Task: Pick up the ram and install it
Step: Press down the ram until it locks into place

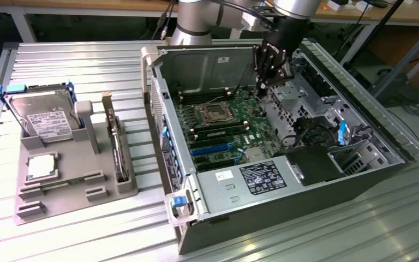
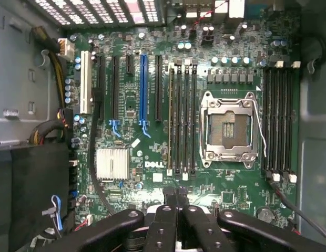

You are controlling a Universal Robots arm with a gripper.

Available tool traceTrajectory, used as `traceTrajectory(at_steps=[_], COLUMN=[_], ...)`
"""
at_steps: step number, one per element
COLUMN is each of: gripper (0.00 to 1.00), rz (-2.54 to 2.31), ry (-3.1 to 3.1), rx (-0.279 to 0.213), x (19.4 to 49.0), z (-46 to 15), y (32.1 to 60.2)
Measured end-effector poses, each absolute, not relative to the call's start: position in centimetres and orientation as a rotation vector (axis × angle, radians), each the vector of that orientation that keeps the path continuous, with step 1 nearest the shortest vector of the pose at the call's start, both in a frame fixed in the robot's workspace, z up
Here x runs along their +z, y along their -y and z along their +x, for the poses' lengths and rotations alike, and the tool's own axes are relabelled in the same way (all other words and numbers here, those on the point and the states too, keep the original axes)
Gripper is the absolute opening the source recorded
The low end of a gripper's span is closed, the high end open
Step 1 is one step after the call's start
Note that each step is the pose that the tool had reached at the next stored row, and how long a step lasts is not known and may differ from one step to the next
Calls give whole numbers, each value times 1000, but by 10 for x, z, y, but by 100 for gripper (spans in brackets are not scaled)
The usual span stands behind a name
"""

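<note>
The ram [image 2: 171, 121] is a thin green stick seen edge-on, standing in the memory slot furthest from the empty processor socket [image 2: 227, 128] in the bank beside it. In the exterior view the ram [image 1: 222, 130] shows as a green strip on the motherboard inside the open case. My gripper [image 2: 176, 202] hangs over the board just past one end of that slot. Its black fingers [image 2: 168, 220] are pressed together and I see nothing between them. In the exterior view my gripper [image 1: 271, 81] reaches down into the case near its back wall, above the board.
The open computer case [image 1: 289, 180] lies on the slatted metal table. At the exterior view's left, a grey fixture [image 1: 64, 188] holds a hard drive [image 1: 46, 117], an expansion card on edge [image 1: 115, 142] and a square silver processor chip [image 1: 42, 165]. Cables and a drive cage crowd the case's right side.
</note>
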State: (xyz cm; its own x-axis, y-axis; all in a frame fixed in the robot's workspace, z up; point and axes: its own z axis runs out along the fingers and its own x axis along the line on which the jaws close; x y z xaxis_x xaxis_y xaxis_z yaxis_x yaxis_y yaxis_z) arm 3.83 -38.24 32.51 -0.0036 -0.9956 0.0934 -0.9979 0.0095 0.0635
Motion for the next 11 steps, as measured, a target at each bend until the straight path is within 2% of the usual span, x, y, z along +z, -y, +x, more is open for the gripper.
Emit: traceTrajectory(at_steps=[11], gripper=[11], rz=[1853], ry=[2395], rx=[10], x=[325], z=[38], y=[382])
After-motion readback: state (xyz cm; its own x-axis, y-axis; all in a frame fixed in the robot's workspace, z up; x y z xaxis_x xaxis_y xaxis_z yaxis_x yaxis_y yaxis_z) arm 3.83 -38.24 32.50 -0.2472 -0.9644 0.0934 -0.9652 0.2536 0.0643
